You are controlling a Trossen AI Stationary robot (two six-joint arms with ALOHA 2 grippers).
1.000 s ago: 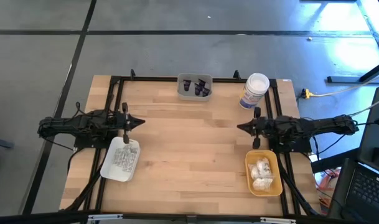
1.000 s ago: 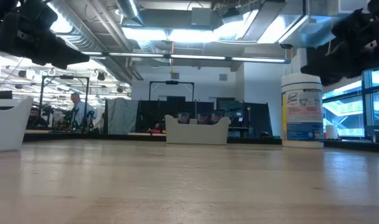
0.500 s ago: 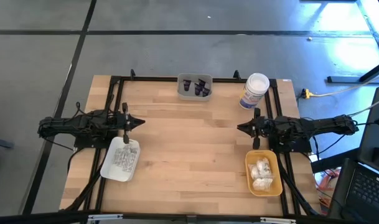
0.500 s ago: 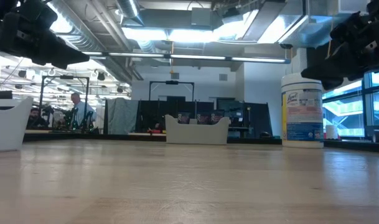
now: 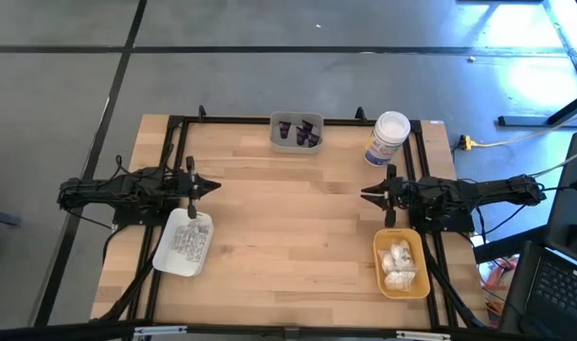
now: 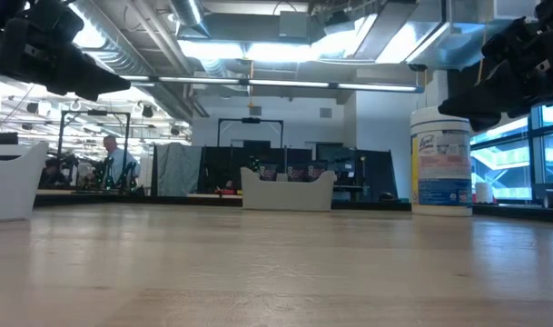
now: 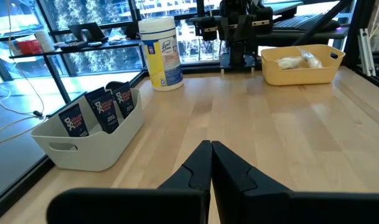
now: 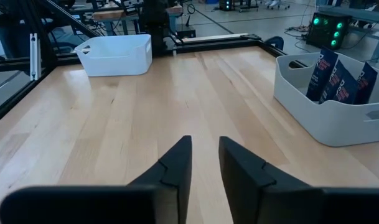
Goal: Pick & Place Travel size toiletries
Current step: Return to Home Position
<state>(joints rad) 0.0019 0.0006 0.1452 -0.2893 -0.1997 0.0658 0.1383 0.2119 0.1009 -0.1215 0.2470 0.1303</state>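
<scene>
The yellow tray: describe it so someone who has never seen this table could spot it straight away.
On the wooden table, look along the right-hand edge in the overhead view, just below the right gripper. The yellow tray sits there, holding white puffy bundles. It is the only yellow one; its neighbours are a white tray and a grey tray.

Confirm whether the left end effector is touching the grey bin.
Apart. The high view shows the left end effector well short of the grey bin, with bare wooden table between them.
</scene>
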